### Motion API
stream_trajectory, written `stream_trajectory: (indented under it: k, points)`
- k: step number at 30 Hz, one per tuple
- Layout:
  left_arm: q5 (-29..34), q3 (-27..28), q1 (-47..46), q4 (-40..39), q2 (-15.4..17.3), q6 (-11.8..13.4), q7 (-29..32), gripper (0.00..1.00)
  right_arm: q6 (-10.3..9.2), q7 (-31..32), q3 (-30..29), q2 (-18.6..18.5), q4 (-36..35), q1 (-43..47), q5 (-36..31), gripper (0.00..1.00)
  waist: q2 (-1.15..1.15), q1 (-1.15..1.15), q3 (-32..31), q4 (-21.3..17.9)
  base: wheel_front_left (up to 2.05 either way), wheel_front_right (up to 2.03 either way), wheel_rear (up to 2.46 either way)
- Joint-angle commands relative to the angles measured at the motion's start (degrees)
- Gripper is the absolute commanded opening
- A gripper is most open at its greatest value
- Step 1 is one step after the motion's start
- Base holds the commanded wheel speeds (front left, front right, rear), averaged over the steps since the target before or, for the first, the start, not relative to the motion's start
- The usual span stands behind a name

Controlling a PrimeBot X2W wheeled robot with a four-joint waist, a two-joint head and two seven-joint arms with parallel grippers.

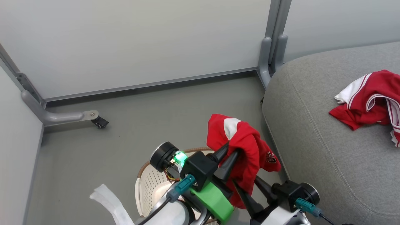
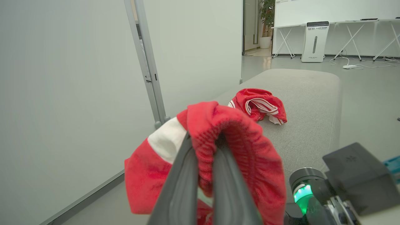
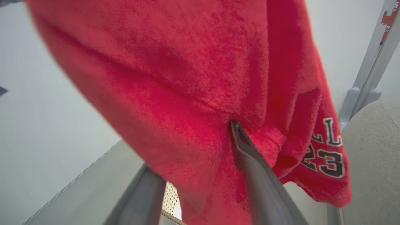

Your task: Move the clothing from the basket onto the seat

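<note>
Above the basket (image 1: 143, 187), my left tool (image 1: 232, 149) pinches a red garment (image 1: 247, 140), held high to clear the rim. My right tool (image 1: 245, 181) closes around the hanging cloth, to grip it. A second garment (image 1: 368, 100) lies on the seat (image 1: 312, 140).

Office-like test space, grey partition panels (image 1: 140, 40), folding tables (image 2: 343, 22), potted plant (image 2: 265, 15), white standing appliance (image 2: 314, 40)

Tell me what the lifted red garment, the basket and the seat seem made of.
Red garment: soft matte knit; fuzzy weave, limp drape. Basket: cream plastic, likely; perforated wall, brown woven-look rim. Seat: grey matte upholstery fabric; fine weave, stitched seam.
</note>
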Motion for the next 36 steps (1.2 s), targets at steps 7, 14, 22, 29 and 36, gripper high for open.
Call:
stream_trajectory:
  k: [7,14,22,29,36]
  points:
    - [-2.58,1.05,0.57,2.14,0.66,-0.03,-0.02,0.0,-0.06,-0.12,0.99,-1.04,-1.01,-0.1,1.09,0.0,0.0,0.0,0.55,0.04,0.0,0.0,0.0]
    - [-3.63,1.39,1.07,4.14,0.88,0.13,-0.49,0.0,-0.06,-0.12,0.35,-1.49,-2.02,0.21,1.52,0.0,0.0,0.0,1.09,-0.05,0.0,0.0,0.0]
    - [-3.53,1.3,1.18,5.31,1.53,0.58,-0.63,1.0,-0.06,-0.12,-0.66,-1.59,-2.88,0.61,1.38,0.0,0.0,0.0,1.54,-0.38,0.0,0.0,0.0]
    - [-3.72,0.89,0.98,5.48,1.7,0.49,-0.59,1.0,-0.06,-0.12,-1.29,-1.74,-3.46,0.59,0.79,0.0,0.0,0.0,1.88,-0.36,0.0,0.0,0.0]
    - [-3.99,0.68,0.76,5.65,1.91,0.47,-0.52,1.0,-0.06,-0.12,-1.49,-1.92,-3.45,0.46,0.61,0.0,0.0,0.0,2.21,-0.34,0.0,0.0,0.0]
